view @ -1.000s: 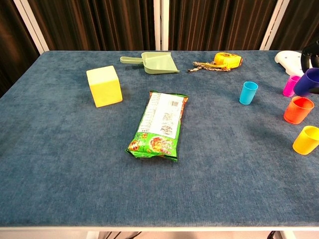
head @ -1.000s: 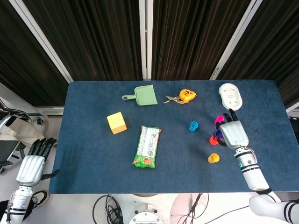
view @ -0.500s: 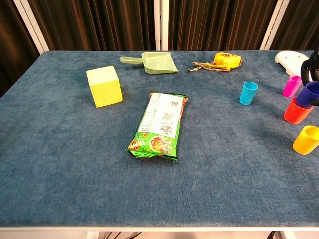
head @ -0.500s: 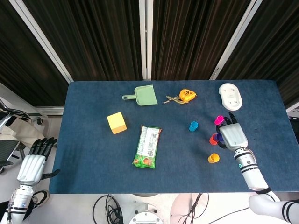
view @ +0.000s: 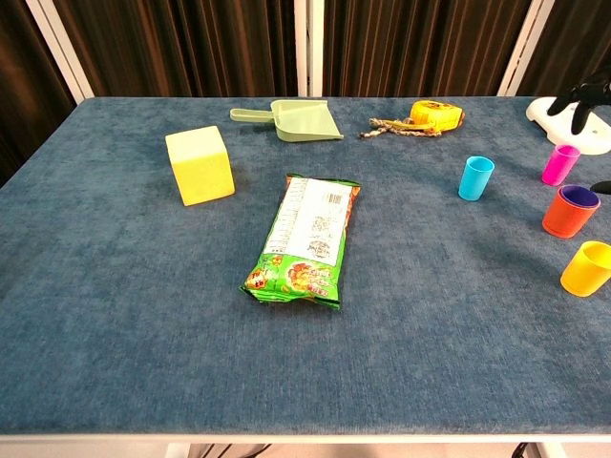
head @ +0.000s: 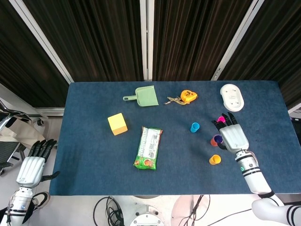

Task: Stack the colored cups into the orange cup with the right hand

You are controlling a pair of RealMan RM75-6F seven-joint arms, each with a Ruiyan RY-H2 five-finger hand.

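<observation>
Over at the table's right side the right hand hovers with fingers spread, palm down, holding nothing that I can see. Only its dark fingertips show in the chest view, at the frame edge.

Just under its inner edge sits the orange cup, upright, with a purple cup nested inside, only the purple rim showing. Just ahead of the fingers stands the pink cup, upright and apart from the orange one. Nearer the robot than the hand is the yellow cup, upright, near the orange stack but not touching. Further off toward table centre is the blue cup, upright, well clear of the rest.

Handling guess: small thin plastic cups, very light, stiff enough but smooth and tapered, so they'd tip or skid on the cloth if nudged. Best hold looks like a pinch across the rim or upper wall, from above, keeping the mouth up so it drops straight into the stack. Pink is the closest candidate.

Further out: a white oval object beyond the fingers, tape measure, green dustpan, snack packet, yellow block. Left hand hangs off the table's far left edge, fingers extended, holding nothing.
</observation>
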